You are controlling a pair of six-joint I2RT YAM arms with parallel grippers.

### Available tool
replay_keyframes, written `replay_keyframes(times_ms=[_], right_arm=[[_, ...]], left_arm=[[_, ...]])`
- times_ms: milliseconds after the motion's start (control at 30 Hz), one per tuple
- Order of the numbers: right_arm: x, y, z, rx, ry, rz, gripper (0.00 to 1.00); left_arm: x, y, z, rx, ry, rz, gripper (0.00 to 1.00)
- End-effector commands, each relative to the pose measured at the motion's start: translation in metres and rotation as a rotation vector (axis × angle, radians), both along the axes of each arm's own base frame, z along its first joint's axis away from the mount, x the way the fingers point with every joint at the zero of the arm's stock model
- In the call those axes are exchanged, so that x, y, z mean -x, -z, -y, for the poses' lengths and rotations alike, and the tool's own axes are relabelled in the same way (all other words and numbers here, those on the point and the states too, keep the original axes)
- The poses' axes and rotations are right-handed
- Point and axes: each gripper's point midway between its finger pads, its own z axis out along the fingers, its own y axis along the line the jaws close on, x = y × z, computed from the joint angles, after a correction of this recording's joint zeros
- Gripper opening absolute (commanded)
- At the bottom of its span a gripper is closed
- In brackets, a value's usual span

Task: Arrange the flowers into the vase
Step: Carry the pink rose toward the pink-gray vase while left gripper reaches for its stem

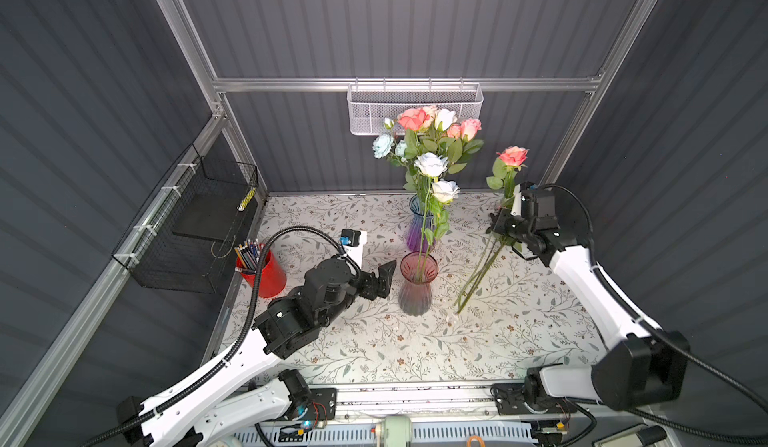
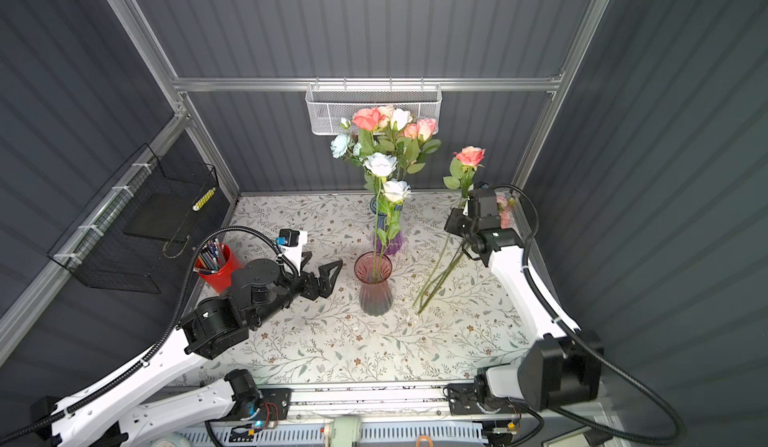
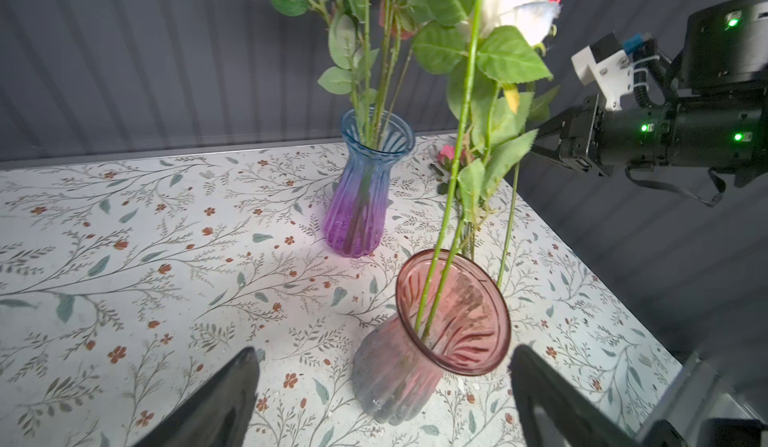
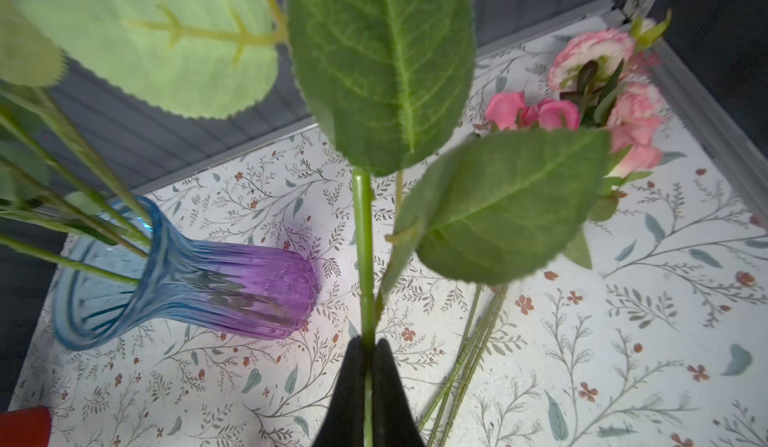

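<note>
Both vases are ribbed, see-through glass with a glossy shine, the pink vase smoky and the blue-to-purple vase brighter, on a table cover that looks like a smooth, matt printed sheet. The flowers look artificial, with matt, cloth-like veined leaves and smooth stems. The mesh basket is white perforated metal, the wire basket thin black wire, the red cup smooth plastic, the frame rail bare aluminium and the walls matt grey ribbed panels.

left claw spread wide, low, arm extended | right claw pinched closed, arm raised
</note>
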Motion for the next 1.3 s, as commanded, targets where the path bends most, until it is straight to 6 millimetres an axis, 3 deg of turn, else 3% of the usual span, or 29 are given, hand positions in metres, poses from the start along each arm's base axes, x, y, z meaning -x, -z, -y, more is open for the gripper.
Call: replay_keyframes(times_ms=[0,133,467,700,933,1033,1267], right_arm=[[0.018,-0.028,0.007,-0.005,0.031,0.085,0.0],[0.046,-0.058,0.009,-0.011,0.025,0.151,0.0],[0.091,-0.12,0.005,-0.001,-0.016,0.309,0.0],[0.112,-0.16,-0.021,-0.001,-0.116,0.384,0.0],[0.134,-0.182,-0.046,-0.057,-0.226,0.429,0.0],[0.141,-0.184,-0.061,-0.109,-0.293,0.43,0.0],[0.151,-0.181,-0.082,-0.173,-0.383,0.421,0.0]], left_arm=[[0.008,-0.018,0.02,0.005,0.131,0.028,0.94],[0.013,-0.025,0.038,0.007,0.214,0.024,0.94],[0.009,-0.036,0.046,0.061,0.216,0.046,0.94],[0.015,-0.055,0.066,0.072,0.324,0.071,0.87],[0.024,-0.089,0.114,0.094,0.505,0.102,0.86],[0.027,-0.102,0.136,0.096,0.58,0.123,0.8],[0.03,-0.105,0.18,0.103,0.703,0.116,0.68]])
